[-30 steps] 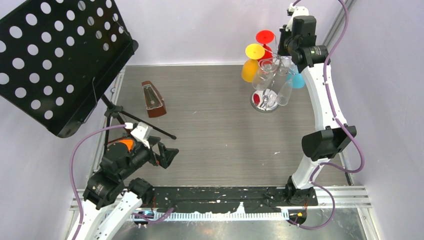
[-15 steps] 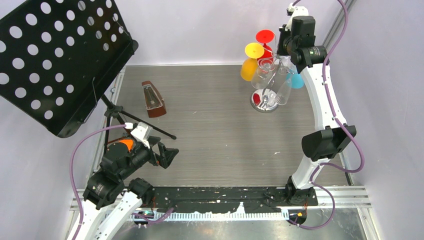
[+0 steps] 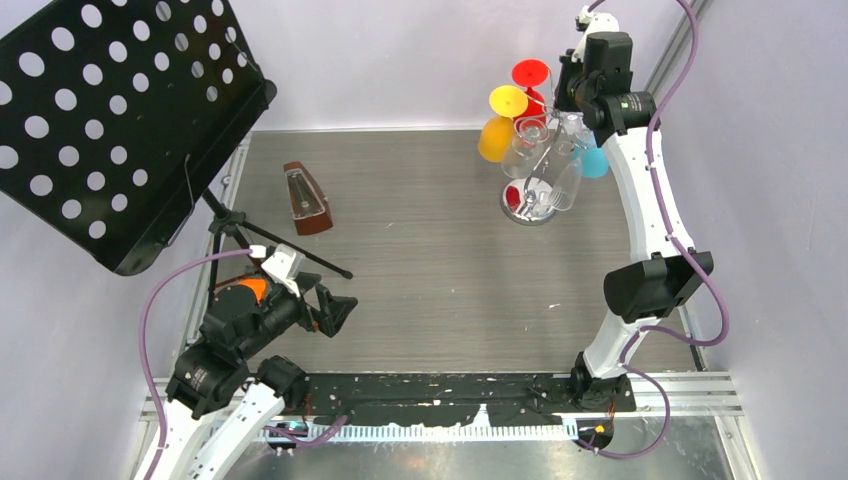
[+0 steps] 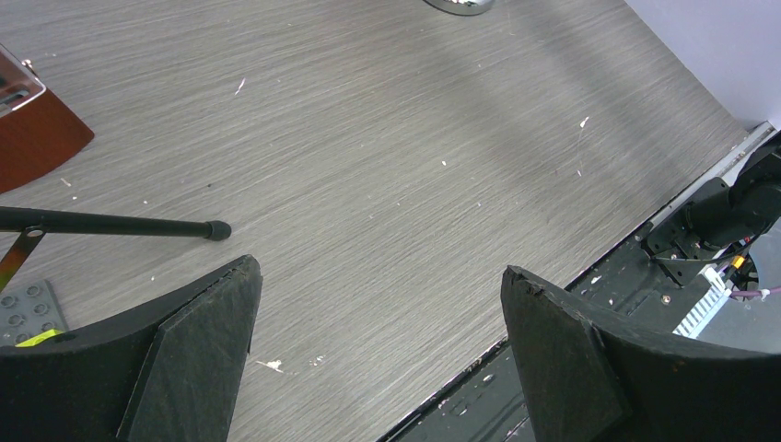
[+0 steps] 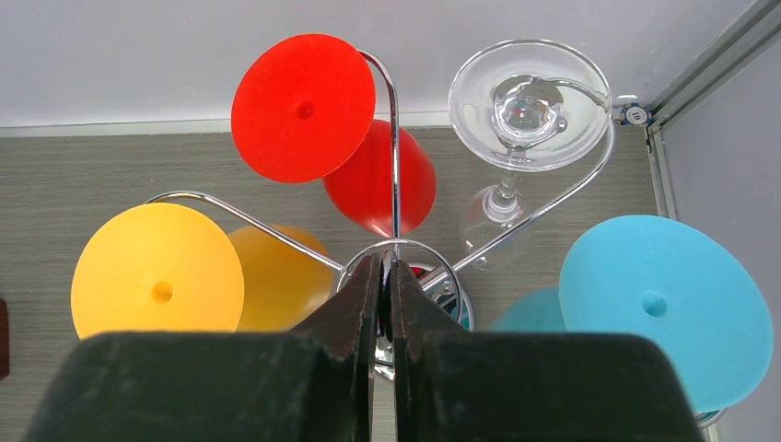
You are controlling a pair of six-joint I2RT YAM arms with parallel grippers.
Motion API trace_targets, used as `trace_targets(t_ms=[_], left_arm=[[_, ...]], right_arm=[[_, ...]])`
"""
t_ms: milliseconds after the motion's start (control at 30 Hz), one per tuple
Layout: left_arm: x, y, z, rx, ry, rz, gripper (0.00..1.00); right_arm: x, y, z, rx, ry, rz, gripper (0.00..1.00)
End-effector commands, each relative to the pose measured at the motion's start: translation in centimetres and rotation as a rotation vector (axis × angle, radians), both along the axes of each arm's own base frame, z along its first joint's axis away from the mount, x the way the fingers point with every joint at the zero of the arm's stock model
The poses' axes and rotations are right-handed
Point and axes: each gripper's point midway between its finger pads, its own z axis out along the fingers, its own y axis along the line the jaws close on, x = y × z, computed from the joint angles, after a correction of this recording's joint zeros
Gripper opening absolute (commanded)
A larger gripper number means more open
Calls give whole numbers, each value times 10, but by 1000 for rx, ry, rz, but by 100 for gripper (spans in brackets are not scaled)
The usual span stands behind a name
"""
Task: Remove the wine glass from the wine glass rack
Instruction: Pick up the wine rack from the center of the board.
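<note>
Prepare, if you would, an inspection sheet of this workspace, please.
Surface: grey wood-grain tabletop, few white specks.
Job's things: shiny chrome wire rack upright, far right; red wine glass, yellow wine glass, blue wine glass and clear wine glass hang upside down on it.
Clutter: brown wooden metronome; black perforated music stand.
Grippers: left gripper open above bare tabletop; right gripper shut on the rack's top loop.
Cables: purple cables along both arms.
Surroundings: pale lilac walls.
</note>
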Motion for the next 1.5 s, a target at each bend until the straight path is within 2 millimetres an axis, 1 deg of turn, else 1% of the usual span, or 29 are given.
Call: trace_targets(t_ms=[0, 233, 400, 800, 1300, 1467], left_arm=[[3, -3, 7, -18, -29, -8, 99], [3, -3, 7, -18, -30, -7, 99], [3, -3, 7, -18, -30, -7, 99], [2, -3, 8, -19, -31, -7, 99], [3, -4, 6, -15, -23, -10, 99], [4, -4, 6, -14, -23, -11, 99]], right_arm=[[-15, 9, 94, 87, -264, 21, 6], [-20, 20, 116, 90, -303, 41, 6], [-24, 24, 127, 93, -321, 45, 6], [-27, 27, 142, 103, -357, 39, 6], [-30, 23, 164, 121, -413, 13, 6], [-32, 27, 171, 144, -429, 29, 6]])
